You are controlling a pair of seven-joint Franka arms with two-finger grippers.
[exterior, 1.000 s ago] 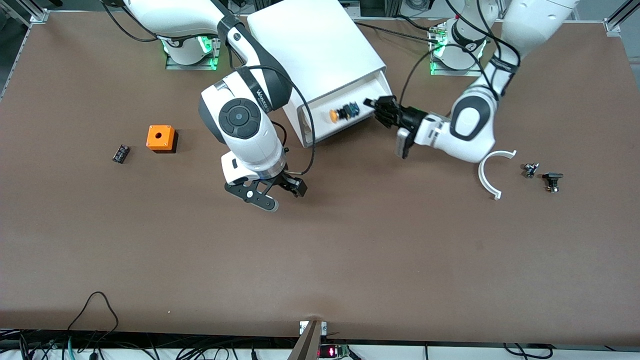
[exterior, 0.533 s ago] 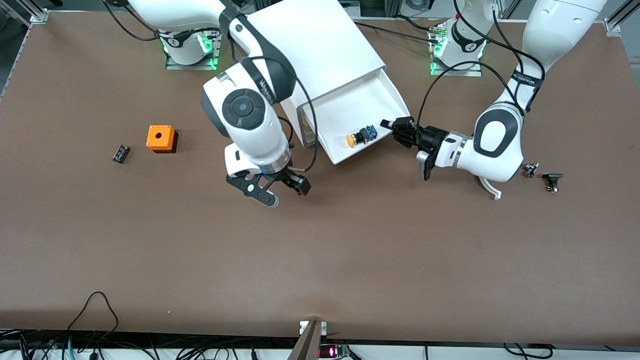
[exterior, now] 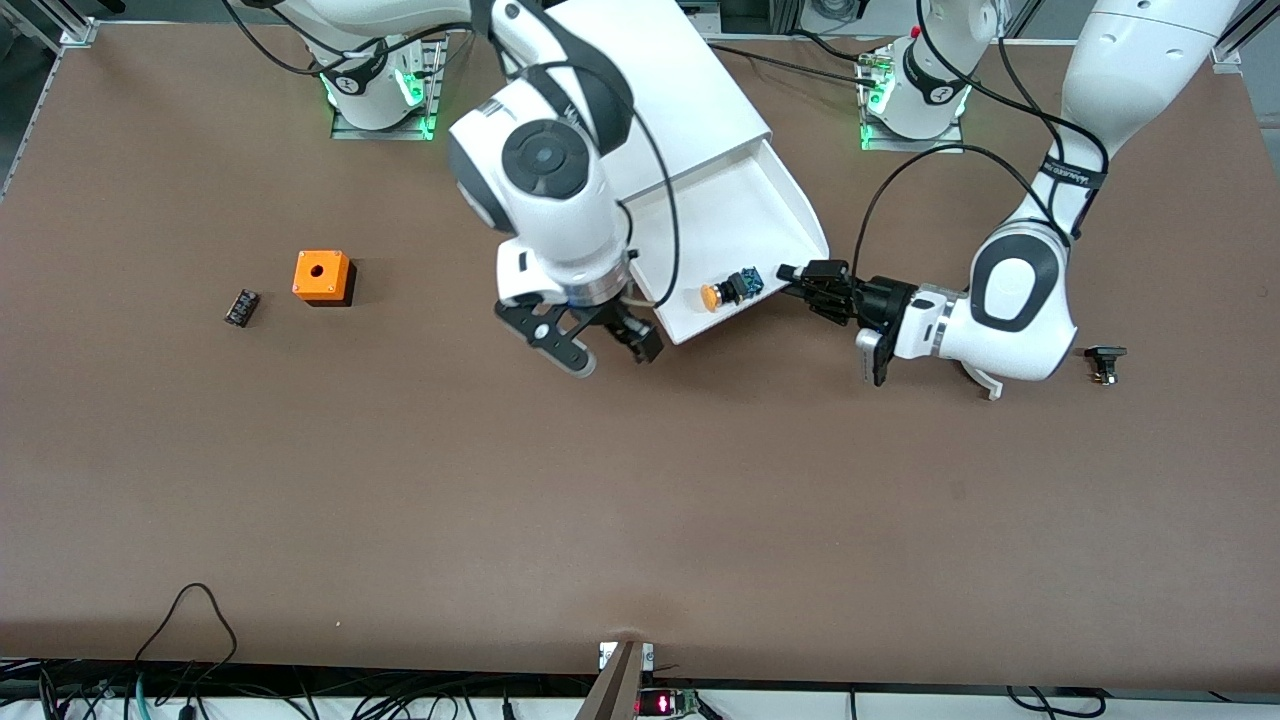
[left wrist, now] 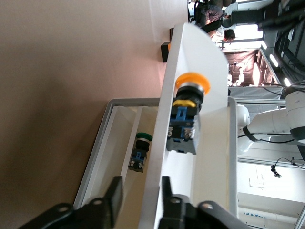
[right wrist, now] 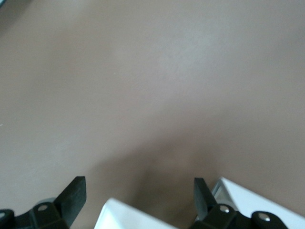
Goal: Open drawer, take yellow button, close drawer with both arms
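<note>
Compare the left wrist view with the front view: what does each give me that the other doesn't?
Only the left wrist view shows a second, green-capped button in a lower compartment of the cabinet, and the left claw opening around the drawer wall. Only the front view shows the right claw, open over the table just off the drawer's corner, plus the orange cube and the small black parts on the table. Both show the pulled-out drawer with the button lying in it.
</note>
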